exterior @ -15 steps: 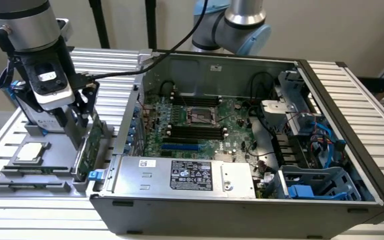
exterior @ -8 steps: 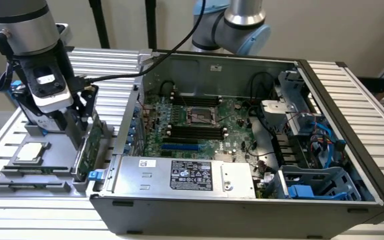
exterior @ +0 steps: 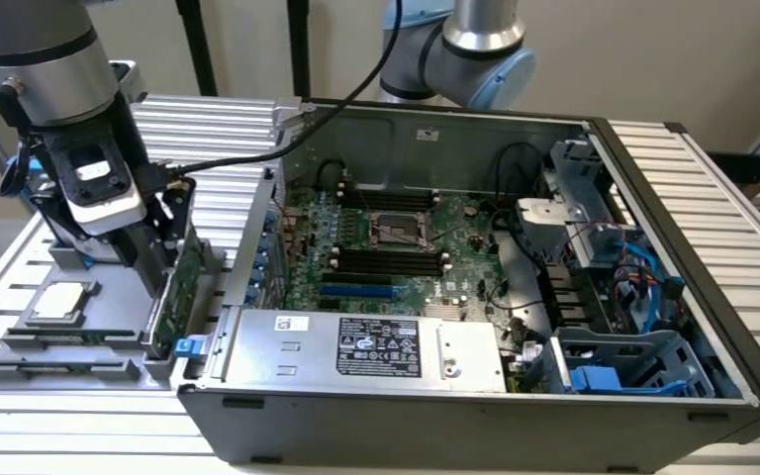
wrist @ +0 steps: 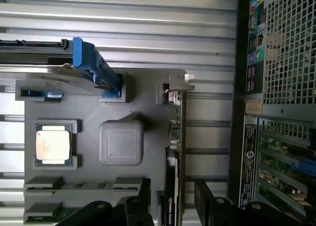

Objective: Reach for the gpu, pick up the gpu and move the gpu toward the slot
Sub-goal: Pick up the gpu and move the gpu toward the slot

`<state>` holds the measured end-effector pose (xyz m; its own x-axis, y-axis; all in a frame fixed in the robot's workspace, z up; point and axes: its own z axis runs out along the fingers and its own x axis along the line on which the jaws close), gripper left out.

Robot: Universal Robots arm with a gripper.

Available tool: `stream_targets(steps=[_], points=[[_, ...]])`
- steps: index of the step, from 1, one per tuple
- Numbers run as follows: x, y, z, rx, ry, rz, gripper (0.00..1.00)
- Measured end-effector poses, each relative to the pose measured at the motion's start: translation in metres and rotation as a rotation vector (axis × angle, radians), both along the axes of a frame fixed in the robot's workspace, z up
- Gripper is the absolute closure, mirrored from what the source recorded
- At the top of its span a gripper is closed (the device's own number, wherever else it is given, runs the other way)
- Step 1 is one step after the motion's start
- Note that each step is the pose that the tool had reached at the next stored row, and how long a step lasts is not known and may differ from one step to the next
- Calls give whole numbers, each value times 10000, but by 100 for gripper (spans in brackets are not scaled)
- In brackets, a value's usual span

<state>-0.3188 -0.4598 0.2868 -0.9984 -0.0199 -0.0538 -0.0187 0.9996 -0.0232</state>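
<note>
The gpu [exterior: 187,279] is a thin green card standing on edge in a grey parts holder [exterior: 106,309] at the exterior view's left, just outside the open computer case. In the wrist view the gpu [wrist: 176,152] appears edge-on, with its silver bracket [wrist: 179,82] at the far end. My gripper [exterior: 166,252] has come down over the card. The gripper [wrist: 174,199] is open, one black finger on each side of the card with small gaps. A blue slot [exterior: 357,293] lies on the motherboard [exterior: 380,247] inside the case.
The holder [wrist: 89,112] also carries a square silver processor chip [wrist: 53,146], a hard drive with blue rails [wrist: 64,70] and memory sticks [wrist: 74,186]. The case wall [exterior: 268,247] rises right beside the card. A silver power supply [exterior: 367,346] fills the case's near side.
</note>
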Motion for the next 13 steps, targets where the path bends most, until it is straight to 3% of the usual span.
stream_targets(steps=[13], points=[[-5,0,-237,0,-43,0,52]])
